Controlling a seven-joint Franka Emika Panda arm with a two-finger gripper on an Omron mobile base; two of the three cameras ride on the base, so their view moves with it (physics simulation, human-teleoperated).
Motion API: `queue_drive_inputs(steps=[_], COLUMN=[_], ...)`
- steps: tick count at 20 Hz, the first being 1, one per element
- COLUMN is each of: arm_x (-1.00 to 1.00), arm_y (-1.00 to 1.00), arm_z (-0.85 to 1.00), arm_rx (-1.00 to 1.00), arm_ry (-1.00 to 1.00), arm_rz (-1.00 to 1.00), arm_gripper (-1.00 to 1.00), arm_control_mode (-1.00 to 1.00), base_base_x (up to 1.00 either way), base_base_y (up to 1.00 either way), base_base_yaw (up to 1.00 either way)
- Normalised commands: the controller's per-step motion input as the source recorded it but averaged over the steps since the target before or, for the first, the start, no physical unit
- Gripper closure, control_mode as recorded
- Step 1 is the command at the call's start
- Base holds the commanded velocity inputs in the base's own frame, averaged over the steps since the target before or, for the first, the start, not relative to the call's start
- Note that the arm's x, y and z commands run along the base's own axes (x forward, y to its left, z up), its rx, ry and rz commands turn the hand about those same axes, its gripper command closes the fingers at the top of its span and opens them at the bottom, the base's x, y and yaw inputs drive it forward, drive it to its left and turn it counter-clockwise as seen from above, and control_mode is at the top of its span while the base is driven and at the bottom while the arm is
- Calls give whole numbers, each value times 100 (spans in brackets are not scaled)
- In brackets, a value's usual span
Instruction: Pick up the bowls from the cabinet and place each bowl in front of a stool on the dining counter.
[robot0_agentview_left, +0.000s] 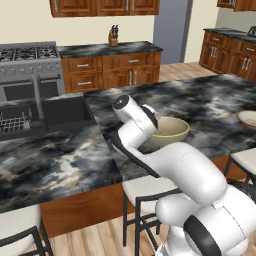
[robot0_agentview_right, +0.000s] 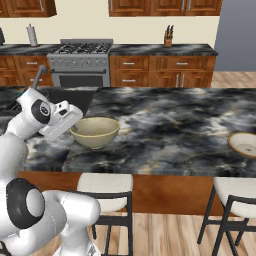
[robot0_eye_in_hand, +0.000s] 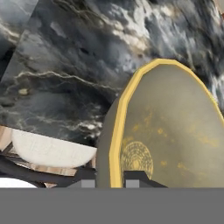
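- the gripper (robot0_eye_in_hand: 110, 178) is closed on the rim of a bowl (robot0_agentview_right: 95, 131); in the hand view its two dark tips sit either side of the pale rim, one inside and one outside the wall.
- that bowl is over the near part of the dining counter (robot0_agentview_right: 165, 125), towards its left end, just right of the built-in sink (robot0_agentview_left: 47, 116); whether its base touches the stone or hangs just above it, i cannot tell.
- a stool (robot0_agentview_right: 104, 192) stands below the counter edge almost directly in front of this bowl, and its off-white seat also shows under the counter edge in the hand view.
- the second bowl (robot0_agentview_right: 244, 143) already rests on the counter far to the right, with another stool (robot0_agentview_right: 235, 197) just in front of it.
- step in hand, as i judge it: placing the last bowl; the first looks done, so the task seems close to finished.
- the next move calls for making sure the bowl is flat on the stone, then parting the fingers and lifting the hand straight up and clear of the rim.
- the risk is dragging or tipping the bowl on the way out, since one finger sits inside it; the near edge of the counter is not far off either.
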Motion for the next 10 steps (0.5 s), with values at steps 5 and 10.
queue_drive_inputs(steps=[5, 10], arm_x=[53, 43], arm_y=[0, 0], arm_z=[-50, -41], arm_rx=[0, 0], arm_ry=[0, 0], arm_rz=[-1, 0], arm_gripper=[100, 100], arm_control_mode=[-100, -100], base_base_x=[0, 0], base_base_y=[0, 0], base_base_yaw=[0, 0])
